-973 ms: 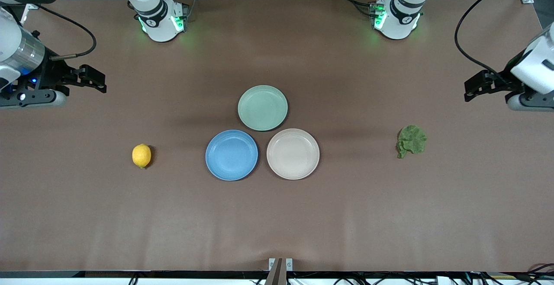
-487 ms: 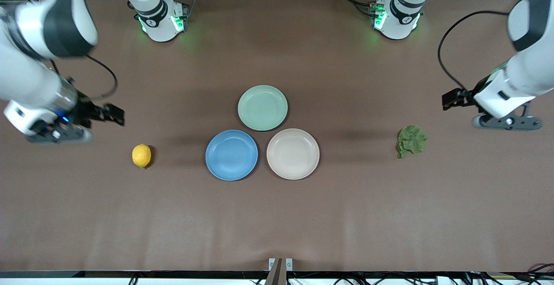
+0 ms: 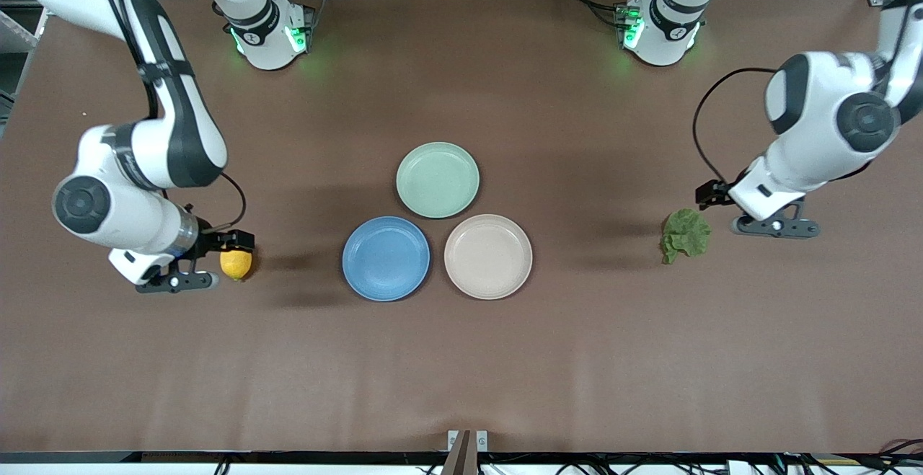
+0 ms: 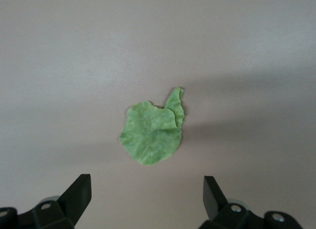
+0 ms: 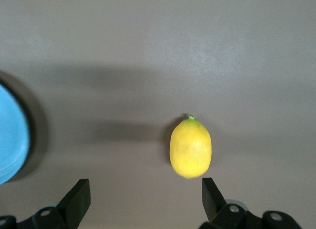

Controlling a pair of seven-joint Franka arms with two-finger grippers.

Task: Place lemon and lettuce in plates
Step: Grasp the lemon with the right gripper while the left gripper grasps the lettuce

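The yellow lemon (image 3: pixel 236 264) lies on the brown table toward the right arm's end. My right gripper (image 3: pixel 238 240) hangs well above it, open and empty. In the right wrist view the lemon (image 5: pixel 190 147) sits ahead of the open right gripper (image 5: pixel 145 185). The green lettuce (image 3: pixel 686 234) lies toward the left arm's end. My left gripper (image 3: pixel 710 194) is beside it, open and empty. In the left wrist view the lettuce (image 4: pixel 154 135) lies ahead of the open left gripper (image 4: pixel 146 183). The blue plate (image 3: pixel 386 258) and beige-pink plate (image 3: pixel 488 256) sit empty mid-table.
A pale green plate (image 3: pixel 438 179) sits empty, close to the two other plates and farther from the front camera. The blue plate's rim (image 5: pixel 10 140) shows at the edge of the right wrist view. Both arm bases stand along the table's back edge.
Both arms have swung in from the table's ends and come down. The right gripper moved to the lemon, the left gripper to the lettuce. The objects have not moved.
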